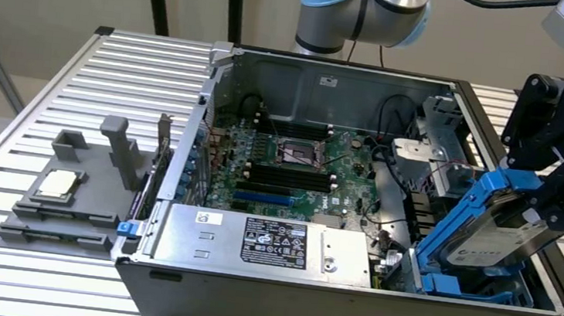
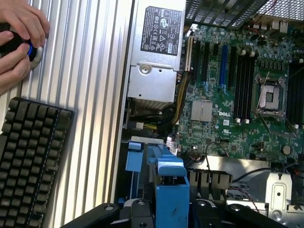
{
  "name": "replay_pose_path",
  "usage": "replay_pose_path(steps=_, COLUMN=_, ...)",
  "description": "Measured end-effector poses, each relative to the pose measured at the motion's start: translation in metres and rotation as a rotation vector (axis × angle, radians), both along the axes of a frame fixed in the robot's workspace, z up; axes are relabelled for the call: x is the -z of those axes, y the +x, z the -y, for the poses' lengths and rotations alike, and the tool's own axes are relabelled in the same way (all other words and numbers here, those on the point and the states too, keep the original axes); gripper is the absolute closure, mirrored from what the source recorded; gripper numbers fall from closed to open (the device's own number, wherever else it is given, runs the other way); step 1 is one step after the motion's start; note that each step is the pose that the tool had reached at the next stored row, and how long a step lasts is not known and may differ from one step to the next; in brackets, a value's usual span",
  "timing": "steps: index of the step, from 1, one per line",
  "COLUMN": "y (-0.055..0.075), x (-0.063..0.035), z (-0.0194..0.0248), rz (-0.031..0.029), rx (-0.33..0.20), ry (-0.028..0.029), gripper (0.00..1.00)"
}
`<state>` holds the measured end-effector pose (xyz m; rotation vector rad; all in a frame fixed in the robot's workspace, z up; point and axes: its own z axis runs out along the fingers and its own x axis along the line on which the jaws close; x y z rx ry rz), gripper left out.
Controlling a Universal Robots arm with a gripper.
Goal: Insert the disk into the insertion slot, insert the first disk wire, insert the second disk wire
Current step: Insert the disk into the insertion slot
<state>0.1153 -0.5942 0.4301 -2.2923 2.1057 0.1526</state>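
Gripper (image 1: pixel 555 206) clamped the tilted disk (image 1: pixel 495 225) just above the insertion slot (image 1: pixel 471 289), where this tilt could probably jam it.

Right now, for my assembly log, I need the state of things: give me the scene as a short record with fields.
gripper: holds the disk
disk: tilted, lower end at the insertion slot, not seated flat
insertion slot: corner of the case, exterior view's right
outside case: keyboard, a person's hands

A robotics lab bench: slatted aluminium table (image 1: pixel 52 66), opened computer case (image 1: pixel 350 312), keyboard (image 2: pixel 33 161), grey fixture block (image 1: pixel 47 236).
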Motion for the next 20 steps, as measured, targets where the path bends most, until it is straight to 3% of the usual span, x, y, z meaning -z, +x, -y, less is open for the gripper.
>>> replay_pose_path(steps=6, y=0.0025, x=-0.0001, z=0.0003, rz=-0.0047, rx=0.0, ry=-0.0023, gripper=0.67)
replay_pose_path(steps=20, y=0.0034, x=0.0025, z=0.0026, rz=-0.005, rx=0.04, ry=-0.0061, gripper=0.67)
